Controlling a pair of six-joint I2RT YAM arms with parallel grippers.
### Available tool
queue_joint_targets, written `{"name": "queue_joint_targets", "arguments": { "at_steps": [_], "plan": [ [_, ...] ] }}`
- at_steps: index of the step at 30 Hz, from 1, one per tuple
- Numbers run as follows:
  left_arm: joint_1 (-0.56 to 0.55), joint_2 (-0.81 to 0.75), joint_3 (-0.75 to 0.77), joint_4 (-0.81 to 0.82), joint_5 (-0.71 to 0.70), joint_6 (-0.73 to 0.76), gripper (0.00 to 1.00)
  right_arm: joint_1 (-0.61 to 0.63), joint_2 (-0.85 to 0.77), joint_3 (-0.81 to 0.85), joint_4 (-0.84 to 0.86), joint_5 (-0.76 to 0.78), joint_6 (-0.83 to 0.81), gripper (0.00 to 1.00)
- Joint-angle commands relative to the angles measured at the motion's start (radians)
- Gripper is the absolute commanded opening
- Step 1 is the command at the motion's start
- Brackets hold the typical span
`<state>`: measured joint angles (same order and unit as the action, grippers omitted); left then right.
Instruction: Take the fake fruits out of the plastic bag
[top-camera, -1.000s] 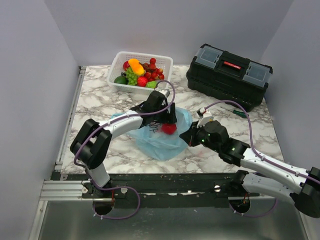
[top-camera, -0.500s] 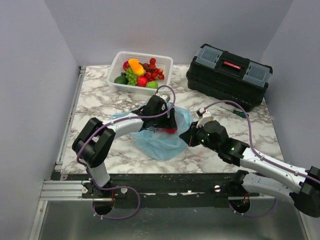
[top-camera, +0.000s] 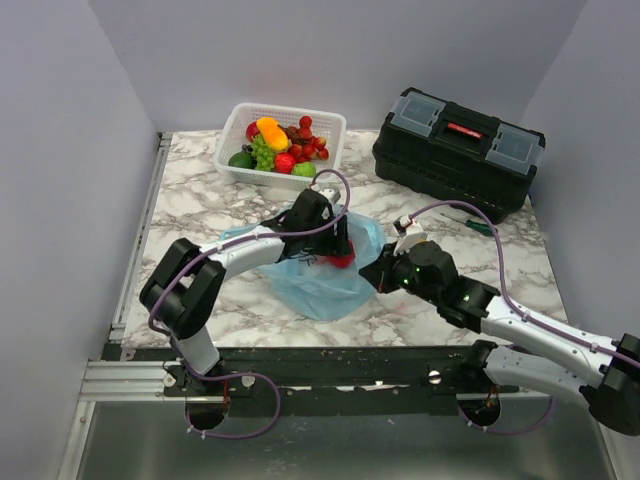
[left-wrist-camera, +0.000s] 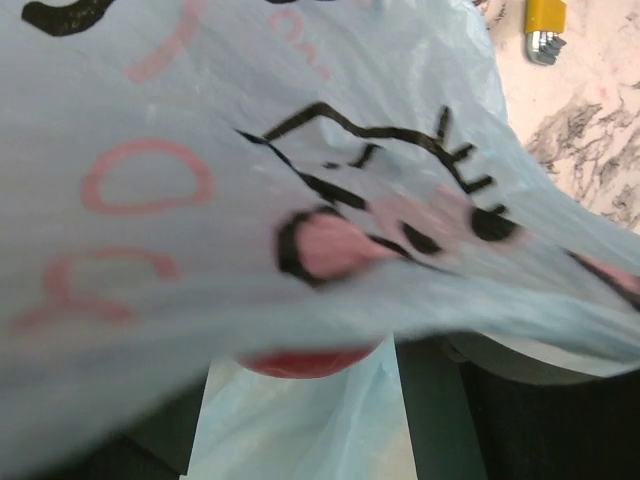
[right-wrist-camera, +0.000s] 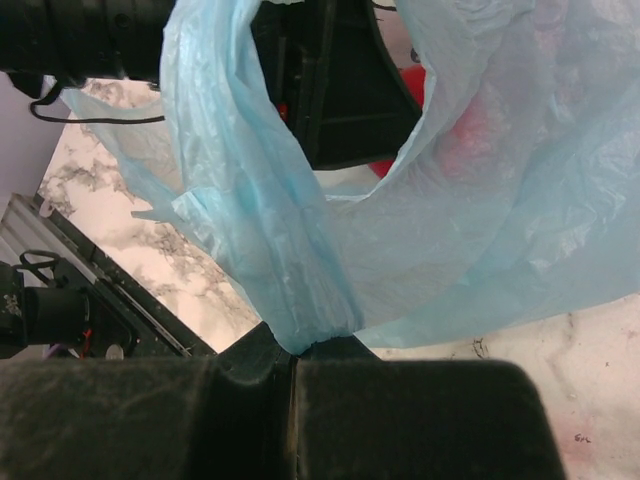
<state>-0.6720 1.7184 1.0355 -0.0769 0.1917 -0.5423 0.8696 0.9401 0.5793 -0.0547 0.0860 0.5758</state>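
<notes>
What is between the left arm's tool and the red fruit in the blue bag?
A fold of the plastic bag hangs across the left tool, hiding most of the red fruit; only its lower edge peeks out. The right tool pinches the bag's rim.

The light-blue plastic bag (top-camera: 318, 285) lies at table centre, left gripper (top-camera: 338, 248) over a red fruit (top-camera: 343, 261) inside, right gripper (top-camera: 375, 272) at its 3 o'clock edge, white basket (top-camera: 262, 178) at 11 o'clock, black toolbox (top-camera: 458, 150) at 1 o'clock.
</notes>
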Motion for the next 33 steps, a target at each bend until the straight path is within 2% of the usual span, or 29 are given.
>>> {"name": "queue_joint_targets", "arguments": {
  "at_steps": [1,15,25,29,33],
  "plan": [
    [-0.005,-0.129,-0.009,-0.065,-0.02,0.035,0.45,0.005,-0.012,-0.018,-0.012,0.014,0.004,0.01],
    [-0.001,-0.416,-0.08,-0.158,-0.137,0.044,0.42,0.005,0.009,-0.024,0.009,0.006,0.008,0.01],
    [0.008,-0.453,-0.085,-0.178,-0.123,0.047,0.37,0.005,0.011,-0.027,0.018,-0.003,0.007,0.01],
    [0.009,-0.426,-0.091,-0.147,-0.095,0.039,0.29,0.005,-0.002,-0.032,0.016,-0.002,0.009,0.01],
    [0.009,-0.374,-0.076,-0.14,-0.06,0.027,0.15,0.005,-0.009,-0.033,0.01,-0.003,0.01,0.01]
  ]
}}
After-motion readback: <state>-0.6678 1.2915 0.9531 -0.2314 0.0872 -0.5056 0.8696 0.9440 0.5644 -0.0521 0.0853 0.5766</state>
